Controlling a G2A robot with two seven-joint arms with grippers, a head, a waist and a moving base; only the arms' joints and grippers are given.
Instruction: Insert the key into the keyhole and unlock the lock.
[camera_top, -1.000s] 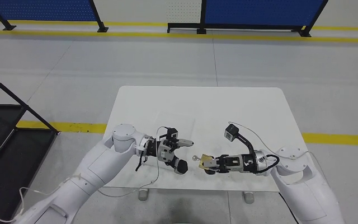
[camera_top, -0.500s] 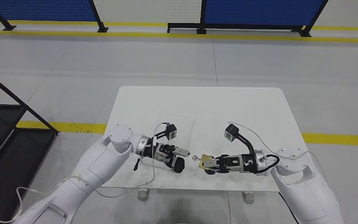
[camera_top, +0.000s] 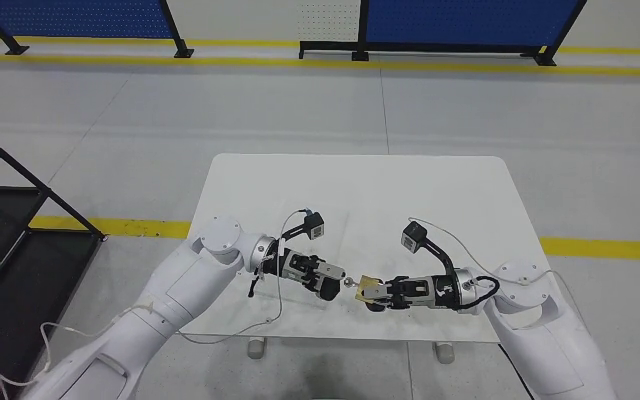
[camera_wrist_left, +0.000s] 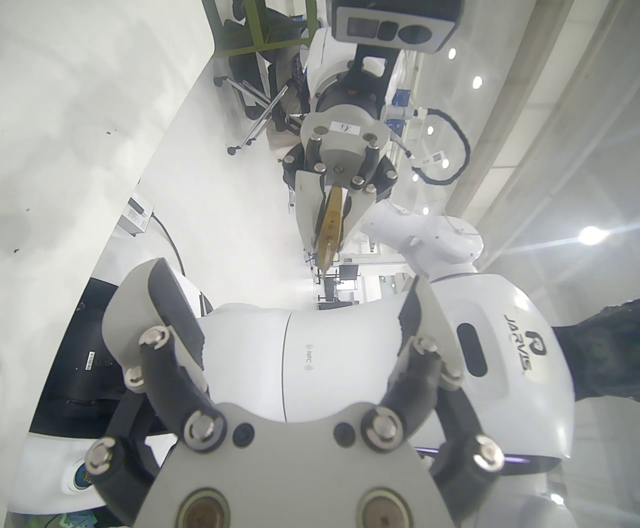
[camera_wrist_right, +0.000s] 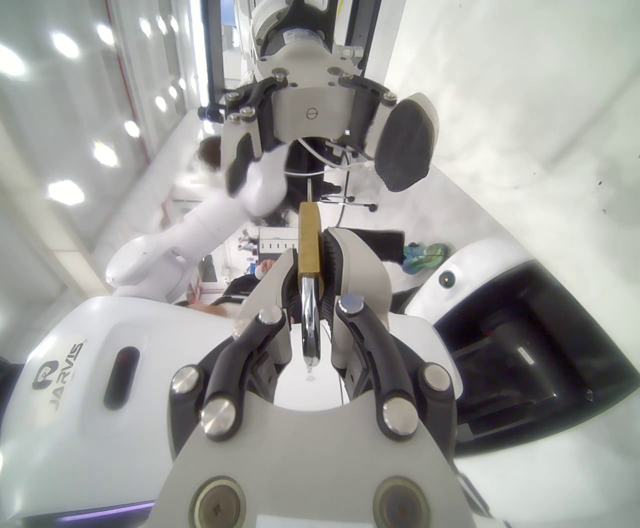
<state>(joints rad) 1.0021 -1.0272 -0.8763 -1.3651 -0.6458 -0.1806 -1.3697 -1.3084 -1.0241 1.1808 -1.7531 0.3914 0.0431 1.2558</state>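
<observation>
My right gripper (camera_wrist_right: 311, 252) is shut on a brass padlock (camera_wrist_right: 309, 235) with its silver shackle (camera_wrist_right: 309, 320) pointing back at the wrist. A thin silver key (camera_wrist_right: 310, 192) sticks out of the lock's far end. In the top view the padlock (camera_top: 369, 288) hangs over the table's front part, key (camera_top: 350, 283) pointing at my left gripper (camera_top: 335, 276). The left gripper (camera_wrist_left: 285, 300) is open, its fingers (camera_wrist_left: 160, 305) spread wide just short of the key. It faces the right gripper (camera_wrist_left: 327, 240) and the padlock (camera_wrist_left: 331, 217) head-on.
The white table (camera_top: 430, 200) is bare behind both arms. A black rack (camera_top: 25, 240) stands on the floor to the left. Blue panels (camera_top: 460, 20) line the back of the room.
My left gripper has turned at the wrist. The right gripper and the padlock have kept still.
</observation>
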